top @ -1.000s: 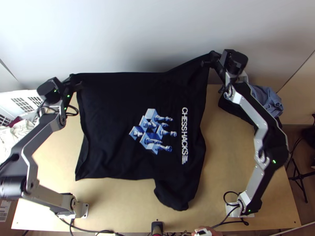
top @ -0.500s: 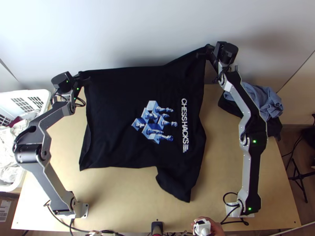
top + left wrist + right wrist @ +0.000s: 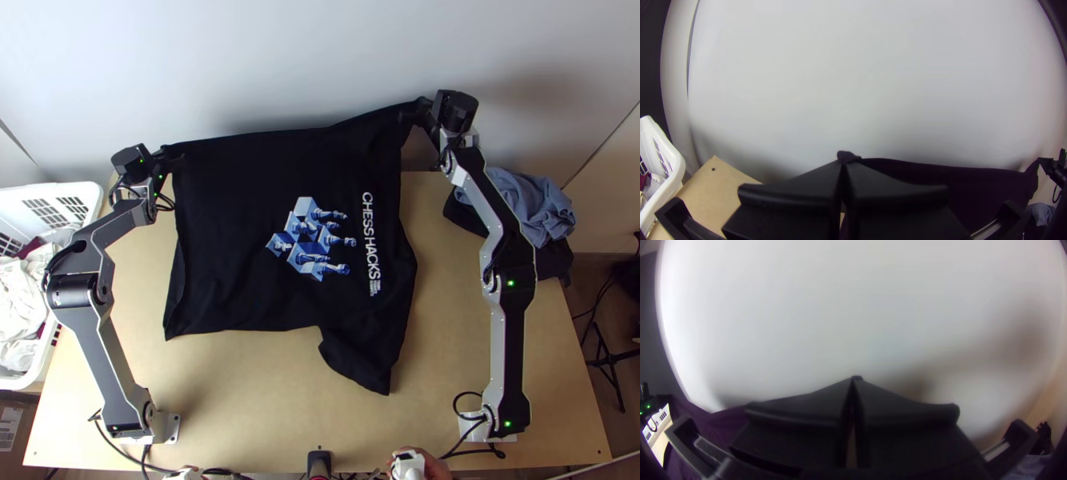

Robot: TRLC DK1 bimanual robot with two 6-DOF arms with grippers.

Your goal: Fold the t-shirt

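Evidently, over the last second the black T-shirt [image 3: 224,232] has been drawn farther up towards the white wall [image 3: 240,64], its near edge and the loose sleeve [image 3: 362,362] sliding away from the arms' bases. Both pincers have also come in a little towards each other. The left pincer [image 3: 843,165] is closed on the shirt's far left corner, a tuft of cloth poking past its fingertips; the right pincer [image 3: 854,381] is closed too, gripping the far right part. Between them the far edge runs nearly straight, rising to the right.

The shirt lies spread out over the desk [image 3: 240,392], chess print [image 3: 312,240] up, with no fold made. By the lettering, the collar end seems to be on the right, so the pincers probably have one long side. I take this as straightening before the first fold; next they would likely carry that side over, and a slack sleeve could crease underneath.
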